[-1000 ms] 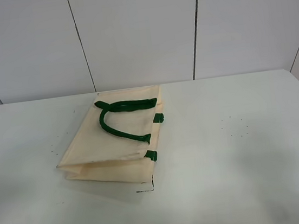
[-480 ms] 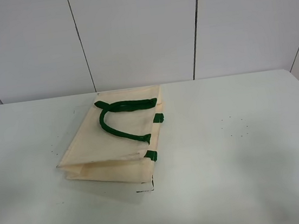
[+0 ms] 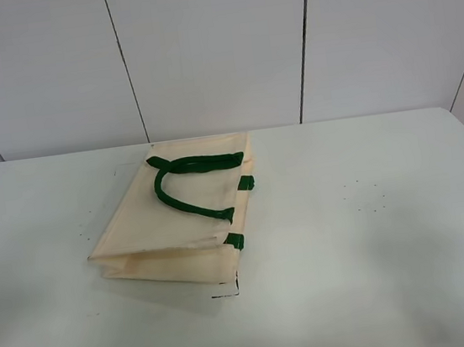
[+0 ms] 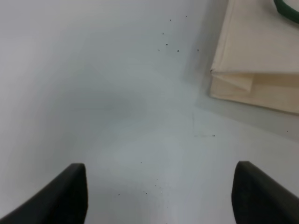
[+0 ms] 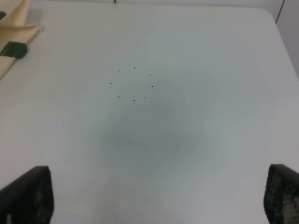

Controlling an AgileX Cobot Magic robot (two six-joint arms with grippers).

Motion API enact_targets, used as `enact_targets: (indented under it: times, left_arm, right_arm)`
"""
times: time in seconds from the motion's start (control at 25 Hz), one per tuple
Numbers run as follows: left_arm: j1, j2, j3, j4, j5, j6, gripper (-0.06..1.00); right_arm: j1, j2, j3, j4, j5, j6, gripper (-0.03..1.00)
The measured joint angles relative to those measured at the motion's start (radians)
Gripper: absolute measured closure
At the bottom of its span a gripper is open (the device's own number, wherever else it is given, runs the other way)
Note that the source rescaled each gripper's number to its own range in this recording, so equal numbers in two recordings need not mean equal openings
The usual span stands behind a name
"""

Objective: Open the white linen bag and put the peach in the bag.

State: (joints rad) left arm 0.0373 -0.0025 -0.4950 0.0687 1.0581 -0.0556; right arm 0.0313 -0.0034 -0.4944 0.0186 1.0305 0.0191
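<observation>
- White linen bag (image 3: pixel 174 219) lying flat and folded on the table (image 3: pixel 375 232), left of centre in the exterior high view, toward the far half.
- Cream fabric, closed; one dark green strap handle (image 3: pixel 184 182) looped across the upper face, lying flat.
- Two small green tabs (image 3: pixel 246 183) along the bag's right-hand edge, a second tab (image 3: pixel 234 241) nearer the front corner.
- Folded layers visible at the near edge, upper panel resting on a lower one.
- Small dark mark on the table just by the bag's near right corner.
- Left gripper (image 4: pixel 159 196) seen only in the left wrist view: two dark fingers (image 4: pixel 65 193) spread wide, holding nothing, bare table between them.
- Corner of the bag (image 4: pixel 254 60) ahead of the left fingers and off to one side, well apart from them, not touching.
- Right gripper (image 5: pixel 159 198) seen only in the right wrist view: dark fingers (image 5: pixel 28 193) set wide at the frame corners, holding nothing, over bare table (image 5: pixel 187 116).
- Ring of tiny dark specks (image 5: pixel 133 84) on the table ahead of the right fingers; same specks (image 3: pixel 363 195) right of centre in the exterior high view.
- Edge of the bag with one green tab (image 5: pixel 13 49) at the far side of the right wrist view, well apart from the fingers.
- Peach not visible in any view; whereabouts impossible to tell.
- Neither arm visible in the exterior high view.
</observation>
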Motion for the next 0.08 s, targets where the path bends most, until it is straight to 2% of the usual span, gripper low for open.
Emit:
enact_targets:
  times: [0.08]
  left_arm:
    - [0.000,0.000,0.000,0.000,0.000,0.000,0.00]
  right_arm:
    - [0.000,0.000,0.000,0.000,0.000,0.000,-0.03]
